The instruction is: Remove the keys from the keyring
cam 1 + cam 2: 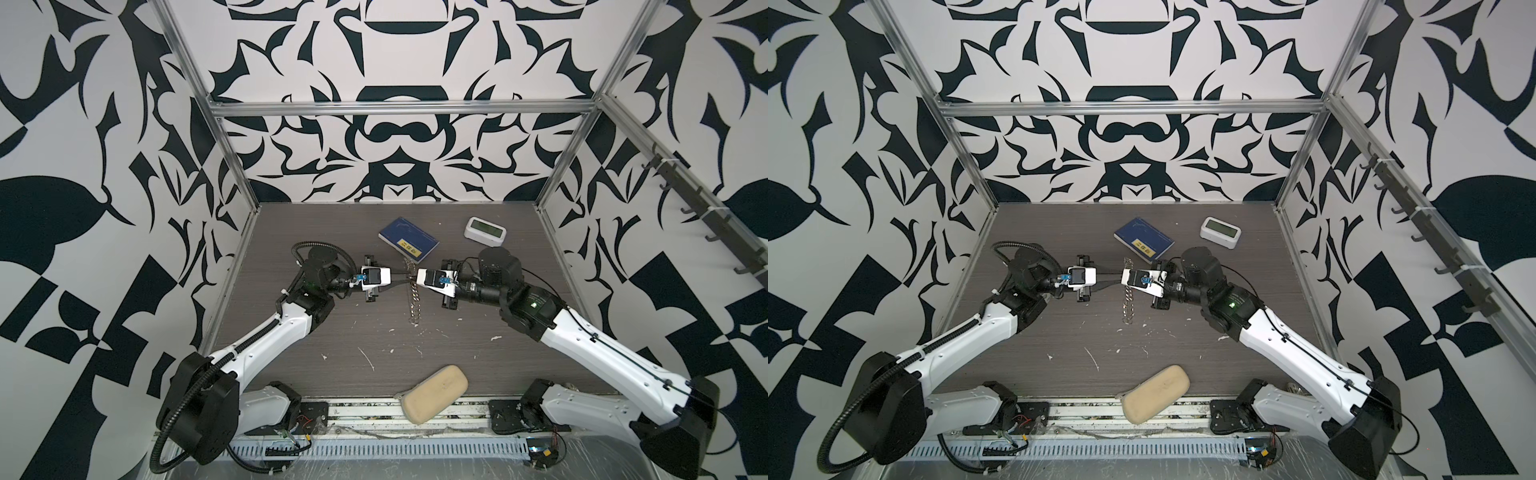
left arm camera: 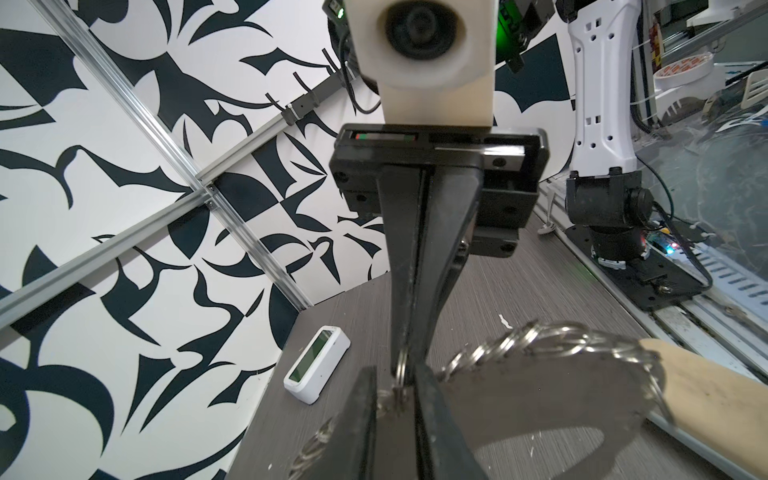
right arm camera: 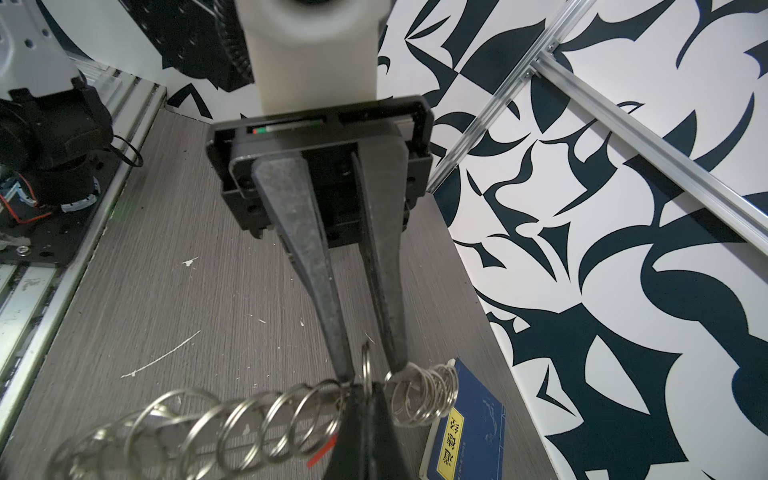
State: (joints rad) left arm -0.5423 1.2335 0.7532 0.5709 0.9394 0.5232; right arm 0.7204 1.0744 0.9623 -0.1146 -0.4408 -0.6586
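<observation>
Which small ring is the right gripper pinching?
The lone ring held upright by the right gripper, in the gap between the long row and the short bunch by the book.

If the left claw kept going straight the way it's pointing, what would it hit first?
The right gripper: its shut tips, pinching a small ring of the keyring, sit directly ahead of the left gripper, apparently between its parted fingers. Which touches first, ring or tips, is unclear.

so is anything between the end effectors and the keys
nothing foreign. the right end effector is shut on one of the small silver rings, the left end effector slightly open beside it. only those rings crowd the keys, of which just a red tag sliver shows.
</observation>
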